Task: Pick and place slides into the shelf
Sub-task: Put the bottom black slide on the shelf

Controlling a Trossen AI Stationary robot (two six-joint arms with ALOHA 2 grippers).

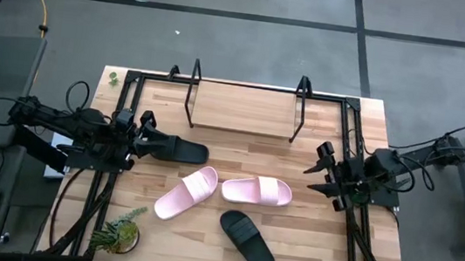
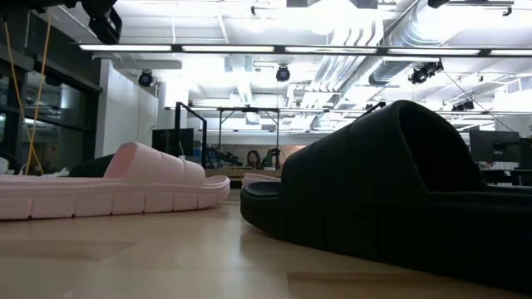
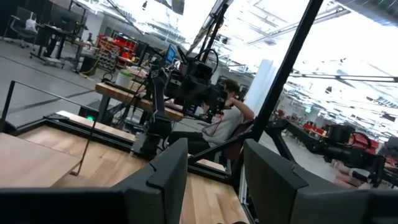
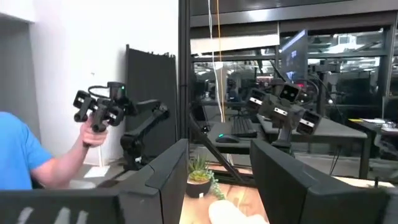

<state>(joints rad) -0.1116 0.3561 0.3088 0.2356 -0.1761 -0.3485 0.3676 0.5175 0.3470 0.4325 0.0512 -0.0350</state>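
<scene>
**Slides on the board, shelf bare, black slide well below my left fingertips**

Slides first, left to right on the table seen from above. My left gripper (image 1: pixel 145 138) hangs at nine o'clock high over the table, fingers spread with nothing between them, and one black slide (image 1: pixel 184 151) lies far below its tips, its long axis running on in line with my reach. That alignment is what the coming move turns on, I judge: I tip down, lower and then close.

Next come the two pink slides: one (image 1: pixel 186 193) lying slantwise near the centre, the other (image 1: pixel 258 190) lying across at its three o'clock, their near ends almost touching. The second black slide (image 1: pixel 248 241) lies at six o'clock, slantwise.

The shelf (image 1: pixel 244 107) stands at twelve o'clock (no slide on its wooden board yet).

My right gripper (image 1: pixel 323 169) waits at three o'clock, fingers apart and holding nothing; the nearer pink slide lies toward its nine o'clock, well apart.
</scene>
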